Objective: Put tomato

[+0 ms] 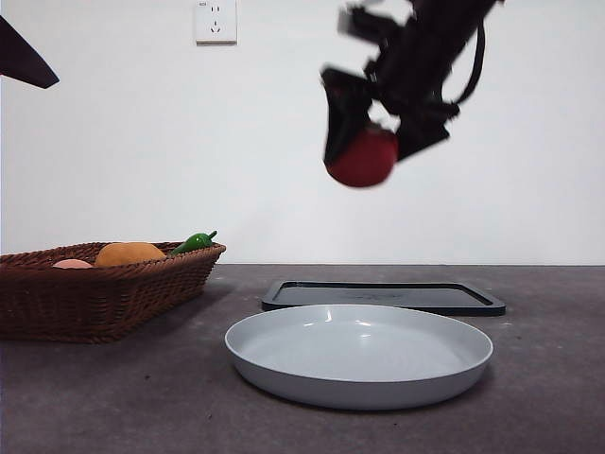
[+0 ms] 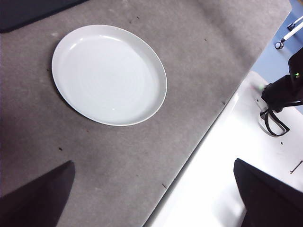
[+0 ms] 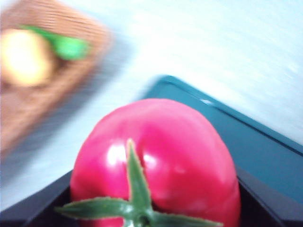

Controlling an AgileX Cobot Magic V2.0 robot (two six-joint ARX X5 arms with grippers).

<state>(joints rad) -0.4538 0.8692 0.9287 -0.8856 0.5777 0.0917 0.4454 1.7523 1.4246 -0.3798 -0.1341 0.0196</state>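
The tomato (image 1: 362, 158) hangs high above the plate (image 1: 359, 357), clamped between the jaws of the right gripper (image 1: 373, 132) across its round sides, stem toward the wrist. It looks smooth, slippery and soft, so a gentle grip around its widest part suits it. The left gripper (image 2: 151, 198), beside the plate, waits with jaws wide.

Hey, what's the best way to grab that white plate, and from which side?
Pinch the plate by its raised rim, one jaw inside and one outside, coming from above; it lies flat and is far too wide to span. The open left gripper already looks down over it.
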